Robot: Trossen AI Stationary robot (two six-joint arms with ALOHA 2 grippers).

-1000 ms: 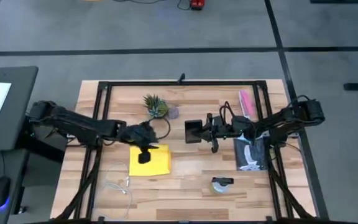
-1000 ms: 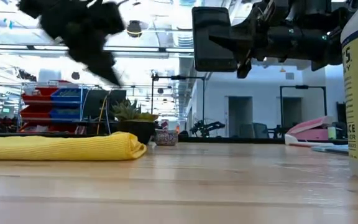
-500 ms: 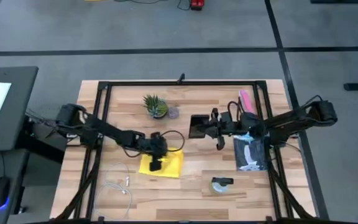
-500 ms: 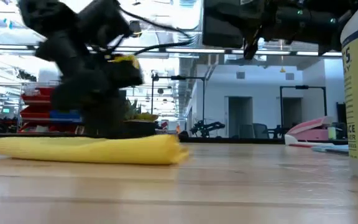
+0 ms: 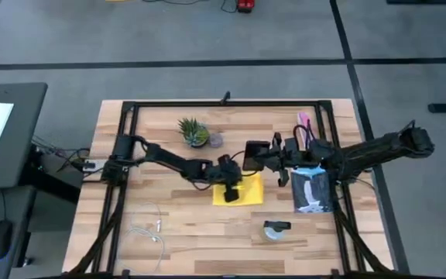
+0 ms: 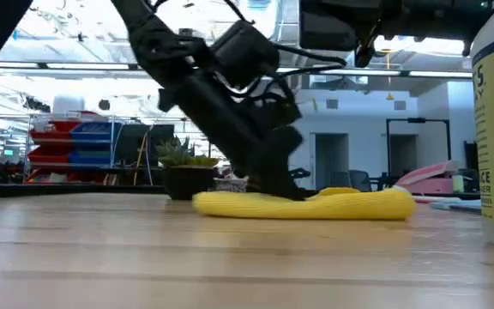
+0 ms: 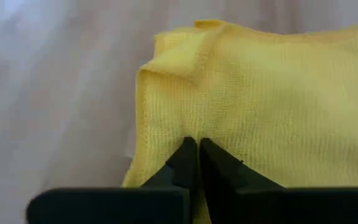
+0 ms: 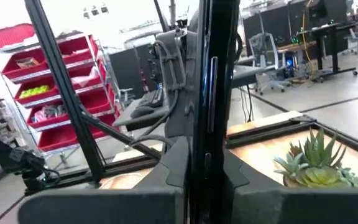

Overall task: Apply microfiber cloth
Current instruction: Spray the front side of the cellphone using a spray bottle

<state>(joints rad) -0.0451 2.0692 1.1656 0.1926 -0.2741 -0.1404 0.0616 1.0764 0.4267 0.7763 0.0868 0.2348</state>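
my left gripper [image 7: 196, 163] pinches the soft bright yellow microfiber cloth [image 5: 241, 191] mid-bench (fingers clenched on its fold); my right gripper [image 5: 260, 154] grasps a flat black smartphone [image 8: 210, 81] above it.

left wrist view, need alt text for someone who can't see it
The left gripper, jaws shut, presses on the edge of a bright yellow microfiber cloth. The cloth lies rumpled at one corner on a pale wooden table.
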